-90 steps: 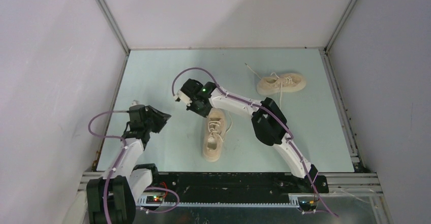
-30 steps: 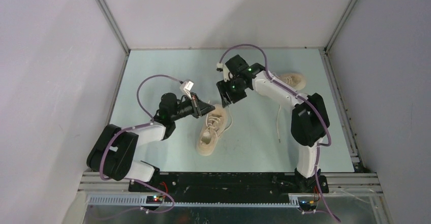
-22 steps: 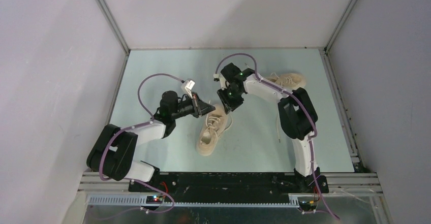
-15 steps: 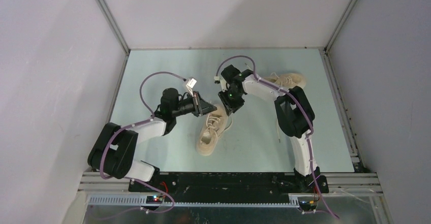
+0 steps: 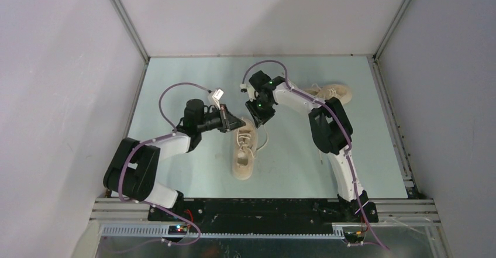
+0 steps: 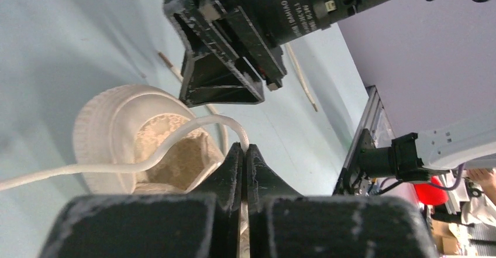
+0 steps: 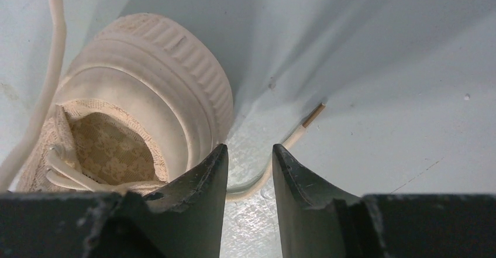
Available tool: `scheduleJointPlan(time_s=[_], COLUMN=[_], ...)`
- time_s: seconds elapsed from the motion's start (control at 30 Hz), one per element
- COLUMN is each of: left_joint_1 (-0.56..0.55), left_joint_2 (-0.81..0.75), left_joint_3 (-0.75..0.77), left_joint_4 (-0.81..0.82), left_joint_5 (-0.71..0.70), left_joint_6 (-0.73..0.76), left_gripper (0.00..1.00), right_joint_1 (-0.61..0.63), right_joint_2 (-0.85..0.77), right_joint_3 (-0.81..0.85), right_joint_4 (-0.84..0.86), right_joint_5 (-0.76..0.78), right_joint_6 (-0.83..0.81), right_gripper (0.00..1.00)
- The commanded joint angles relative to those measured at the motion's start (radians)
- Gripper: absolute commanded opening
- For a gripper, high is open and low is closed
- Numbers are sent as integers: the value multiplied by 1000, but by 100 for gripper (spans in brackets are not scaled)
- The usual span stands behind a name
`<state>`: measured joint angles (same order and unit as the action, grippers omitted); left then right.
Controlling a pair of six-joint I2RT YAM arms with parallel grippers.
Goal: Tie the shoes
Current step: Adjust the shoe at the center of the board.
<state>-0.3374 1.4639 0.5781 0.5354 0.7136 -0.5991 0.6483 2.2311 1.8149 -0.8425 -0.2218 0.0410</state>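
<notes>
The left gripper (image 6: 244, 150) now pinches one lace (image 6: 210, 118) shut above the shoe's (image 5: 244, 155) toe. The right gripper (image 7: 248, 152) has dropped beside that toe, jaws half-narrowed astride the other lace (image 7: 290, 137) and not gripping it. Both ends seem nearly in hand. The second shoe (image 5: 338, 90) lies well beyond.

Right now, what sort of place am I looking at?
Probably a robot lab test cell: plain white panels wall in a pale tabletop, two robot arms are mounted on a metal frame at its near edge, and a sneaker lies between them.
</notes>
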Motion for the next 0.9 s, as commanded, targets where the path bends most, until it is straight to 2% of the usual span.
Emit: scheduleJointPlan(time_s=[0.0,0.17,0.27,0.47,0.87], left_joint_1=[30,44,44,44,44], left_joint_2=[-48,-76,-95,-150,-204], left_joint_3=[-17,-50,-65,-96,-112], left_joint_4=[11,41,49,1,-57], left_joint_5=[-42,-35,-19,-77,-103], left_joint_6=[44,29,32,57,70], left_gripper=[0,0,0,0,0], right_joint_1=[-3,-9,-2,16,31], right_joint_2=[-35,-117,-146,-197,-29], right_joint_3=[46,41,54,-49,-27], right_joint_4=[9,-2,-17,-4,0], right_joint_5=[8,-26,-46,120,216], right_joint_6=[-20,-15,-65,-104,-52], right_gripper=[38,44,45,45,40])
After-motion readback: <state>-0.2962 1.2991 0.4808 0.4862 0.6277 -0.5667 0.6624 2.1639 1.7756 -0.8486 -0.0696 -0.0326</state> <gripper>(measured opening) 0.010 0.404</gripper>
